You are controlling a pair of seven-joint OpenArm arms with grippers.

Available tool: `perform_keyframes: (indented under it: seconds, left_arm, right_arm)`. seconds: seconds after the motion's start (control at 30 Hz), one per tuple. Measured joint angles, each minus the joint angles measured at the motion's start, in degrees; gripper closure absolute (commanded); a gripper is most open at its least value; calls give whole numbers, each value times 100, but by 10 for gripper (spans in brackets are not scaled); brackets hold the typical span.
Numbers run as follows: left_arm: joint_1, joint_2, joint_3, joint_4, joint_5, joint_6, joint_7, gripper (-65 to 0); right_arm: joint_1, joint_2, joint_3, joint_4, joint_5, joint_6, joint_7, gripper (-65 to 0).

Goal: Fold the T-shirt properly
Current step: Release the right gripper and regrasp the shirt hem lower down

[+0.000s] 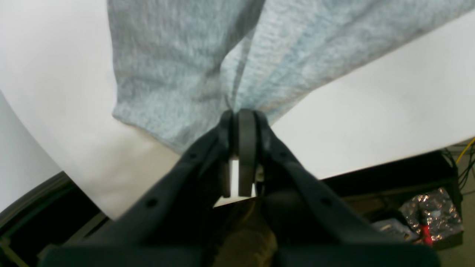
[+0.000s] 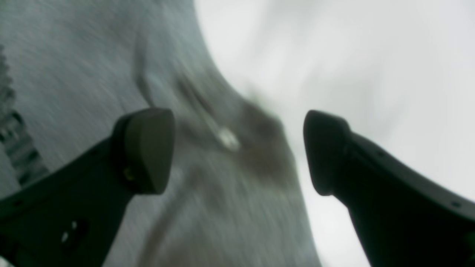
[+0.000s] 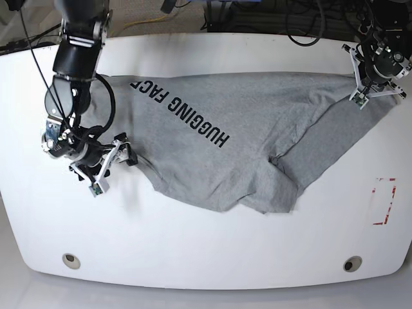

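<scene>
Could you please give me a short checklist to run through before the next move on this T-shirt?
1. Left gripper shut on the T-shirt edge: ok.
2. Right gripper jaws open, holding nothing: ok.
3. T-shirt lying flat on the table: not ok, it is twisted and creased near the middle.
4. Lettering facing up: ok.
5. Whole shirt on the table: not ok, the left gripper holds one end up.
6. Which shirt part sits between the right jaws: cannot tell, view blurred.

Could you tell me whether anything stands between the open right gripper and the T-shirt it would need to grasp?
Nothing visible does. The right gripper is open right at the T-shirt's edge, with bare white table only on the outer side. The left gripper is shut on the far end of the cloth.
</scene>
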Motion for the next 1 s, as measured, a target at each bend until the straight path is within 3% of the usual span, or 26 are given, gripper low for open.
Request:
perform_keyframes:
  seconds: [0.37, 0.57, 0.77, 1.0]
  left_arm:
    - [39, 0, 0, 0, -2, 4, -11, -3]
    - [46, 4, 0, 0, -2, 4, -11, -3]
    - [42, 4, 0, 0, -2, 7, -11, -3]
    - [39, 2, 0, 0, -2, 7, -13, -3]
  right_arm:
    - [1698, -4, -1388, -2522, 13, -17, 1080, -517]
    - [2374, 2, -2024, -4297, -22, -52, 2105, -517]
    - [2498, -275, -2153, -5025, 50, -61, 2927, -517]
    - [2503, -459, -2155, -5117, 55, -39, 3130, -507]
